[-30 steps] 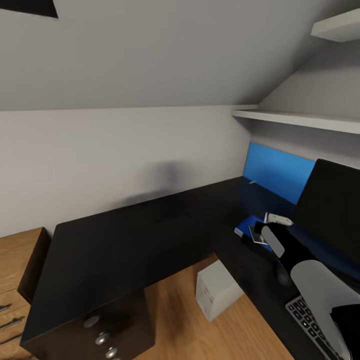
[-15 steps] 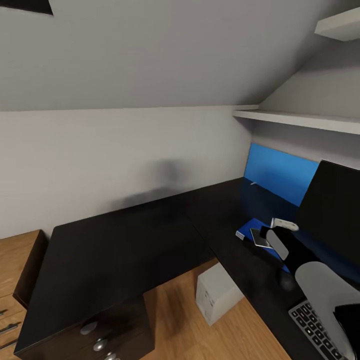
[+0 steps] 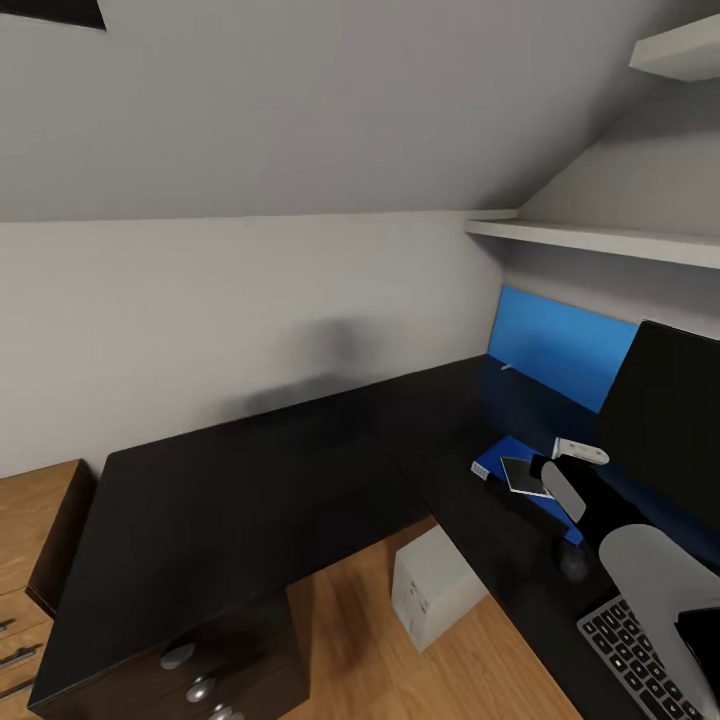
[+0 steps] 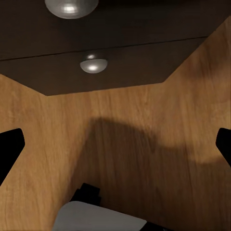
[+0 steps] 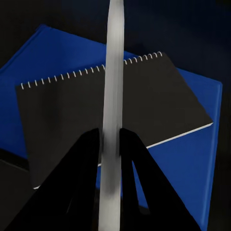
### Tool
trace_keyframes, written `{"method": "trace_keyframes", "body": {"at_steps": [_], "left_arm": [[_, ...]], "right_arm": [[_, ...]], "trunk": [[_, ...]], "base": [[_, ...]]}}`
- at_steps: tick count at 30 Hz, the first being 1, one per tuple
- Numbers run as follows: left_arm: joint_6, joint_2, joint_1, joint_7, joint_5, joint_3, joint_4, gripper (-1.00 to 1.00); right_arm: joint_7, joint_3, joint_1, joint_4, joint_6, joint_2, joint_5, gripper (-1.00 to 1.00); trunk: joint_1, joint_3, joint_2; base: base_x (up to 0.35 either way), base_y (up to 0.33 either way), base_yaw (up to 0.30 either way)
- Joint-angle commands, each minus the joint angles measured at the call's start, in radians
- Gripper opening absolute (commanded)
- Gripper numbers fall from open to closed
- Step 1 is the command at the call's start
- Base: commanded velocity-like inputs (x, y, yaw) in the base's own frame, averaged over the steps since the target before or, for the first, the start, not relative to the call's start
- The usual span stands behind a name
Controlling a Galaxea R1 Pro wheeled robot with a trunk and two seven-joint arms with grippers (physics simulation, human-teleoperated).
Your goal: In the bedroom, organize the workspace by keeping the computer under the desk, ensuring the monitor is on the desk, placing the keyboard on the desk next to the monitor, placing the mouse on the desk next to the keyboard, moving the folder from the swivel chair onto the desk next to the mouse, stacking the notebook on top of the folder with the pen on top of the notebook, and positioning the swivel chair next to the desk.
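Over notebook (image 5: 96, 110) on folder (image 5: 183, 159): right claw (image 5: 111, 144) pinching pen (image 5: 113, 86); stack done, pen placement left.

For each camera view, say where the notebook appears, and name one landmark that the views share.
Head view: notebook at right of centre, lying on the folder, by the right gripper.
Right wrist view: notebook across the middle, behind the pen.
Left wrist view: not in it.
Shared landmark: the folder.

Sloped grey walls (image 3: 300, 120) are seen above a light wood floor (image 3: 350, 640). White shelves (image 3: 600, 240) and a blue wall panel (image 3: 555, 345) are mounted at right.
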Motion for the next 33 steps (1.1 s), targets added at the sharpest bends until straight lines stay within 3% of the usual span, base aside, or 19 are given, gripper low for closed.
{"method": "trace_keyframes", "body": {"at_steps": [1, 16, 33], "left_arm": [[0.003, 0.001, -0.001, 0.009, 0.004, -0.005, -0.004, 1.00], [0.003, 0.000, -0.001, 0.009, 0.004, -0.005, -0.005, 1.00], [0.003, 0.000, -0.001, 0.007, 0.003, -0.006, 0.001, 1.00]], "right_arm": [[-0.006, 0.008, -0.001, -0.002, 0.003, -0.002, -0.009, -1.00], [-0.006, 0.009, -0.001, -0.001, 0.003, 0.000, 0.005, -1.00], [-0.006, 0.013, -0.001, -0.001, 0.003, 0.003, 0.005, -1.00]], "trunk": [[0.004, -0.004, -0.008], [0.061, -0.051, -0.113], [0.061, -0.051, -0.113]], "base": [[0.000, 0.000, 0.000], [0.000, 0.000, 0.000], [0.035, 0.000, 0.000]]}}
